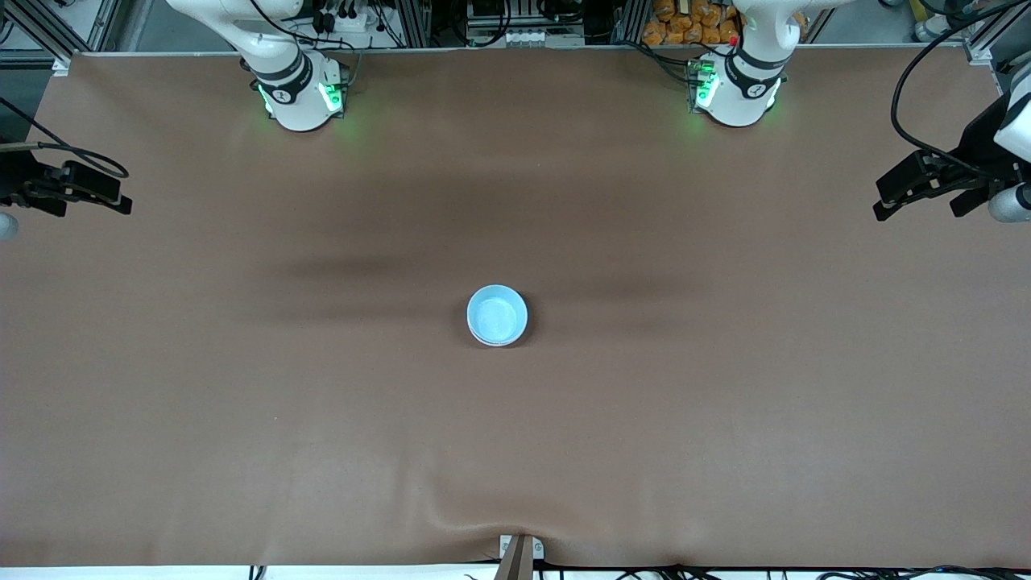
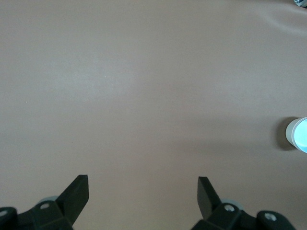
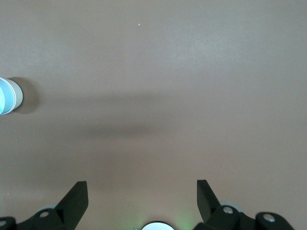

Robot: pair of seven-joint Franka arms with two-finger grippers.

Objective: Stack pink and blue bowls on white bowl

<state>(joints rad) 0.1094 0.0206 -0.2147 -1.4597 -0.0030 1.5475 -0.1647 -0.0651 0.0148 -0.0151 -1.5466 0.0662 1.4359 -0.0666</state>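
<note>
You are looking at: blue bowl (image 1: 497,315), smooth, faintly glossy inside; under it, brown table cover (image 1: 242,362), matt, cloth-like, wrinkling slightly.

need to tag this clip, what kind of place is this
Likely a robotics lab bench: two arm bases bolted along a brown-covered table, aluminium framing and cables around its edges, and one stack of bowls, blue on top, set mid-table. The left gripper and right gripper wait open.

Brown table cover (image 1: 242,419), rippled at its nearest edge; orange items (image 1: 689,24) above the table's top edge
</note>
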